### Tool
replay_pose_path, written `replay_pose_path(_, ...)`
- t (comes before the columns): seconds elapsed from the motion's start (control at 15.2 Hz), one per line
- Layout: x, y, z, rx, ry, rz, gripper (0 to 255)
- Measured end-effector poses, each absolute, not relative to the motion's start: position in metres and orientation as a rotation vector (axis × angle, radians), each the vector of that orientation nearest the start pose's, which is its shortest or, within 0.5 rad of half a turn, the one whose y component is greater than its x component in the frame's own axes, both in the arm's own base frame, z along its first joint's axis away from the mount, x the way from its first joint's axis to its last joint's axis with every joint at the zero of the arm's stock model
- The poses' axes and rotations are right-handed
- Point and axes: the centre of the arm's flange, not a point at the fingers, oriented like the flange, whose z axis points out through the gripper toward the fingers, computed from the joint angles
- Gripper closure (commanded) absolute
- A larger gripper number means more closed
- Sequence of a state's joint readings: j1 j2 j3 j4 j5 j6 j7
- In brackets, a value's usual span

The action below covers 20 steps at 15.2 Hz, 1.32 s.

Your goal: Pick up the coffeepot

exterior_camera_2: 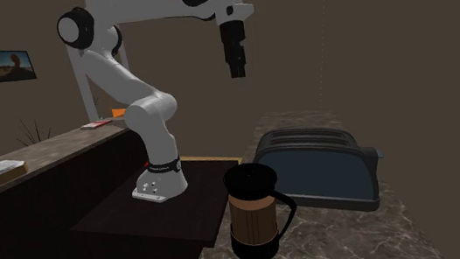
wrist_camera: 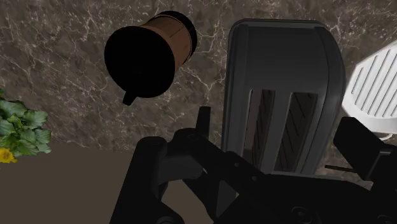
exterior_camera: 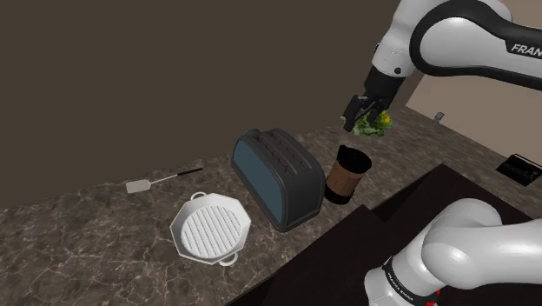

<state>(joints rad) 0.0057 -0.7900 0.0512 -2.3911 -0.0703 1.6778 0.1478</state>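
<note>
The coffeepot (exterior_camera: 350, 174) is a brown cylinder with a black lid and handle, standing upright on the dark marble counter (exterior_camera: 78, 235) by the toaster's end. In the second exterior view the coffeepot (exterior_camera_2: 255, 214) stands close to the stand's corner. From the wrist, the coffeepot (wrist_camera: 149, 60) is seen from above, off to one side of the fingers. My black gripper (exterior_camera: 359, 113) hangs high above the pot, well apart from it. The gripper (exterior_camera_2: 238, 70) points down. Its fingers stand apart in the wrist view, so the gripper (wrist_camera: 278, 127) is open and holds nothing.
A dark toaster (exterior_camera: 276, 178) lies beside the pot. A white ridged grill pan (exterior_camera: 211, 229) and a spatula (exterior_camera: 156, 181) sit further along the counter. A leafy plant (exterior_camera: 373, 126) stands behind the pot. The dark stand (exterior_camera_2: 141, 217) borders the counter.
</note>
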Motion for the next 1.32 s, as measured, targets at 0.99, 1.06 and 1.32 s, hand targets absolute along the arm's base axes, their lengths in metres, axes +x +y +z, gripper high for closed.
replay_pose_path(0.99,0.329,-0.127,0.483,-3.169,0.103,-0.181,0)
replay_pose_path(1.06,0.329,-0.139,0.475,-3.164,0.099,-0.184,0)
replay_pose_path(1.32,0.336,-0.186,0.442,-3.144,0.081,-0.198,0)
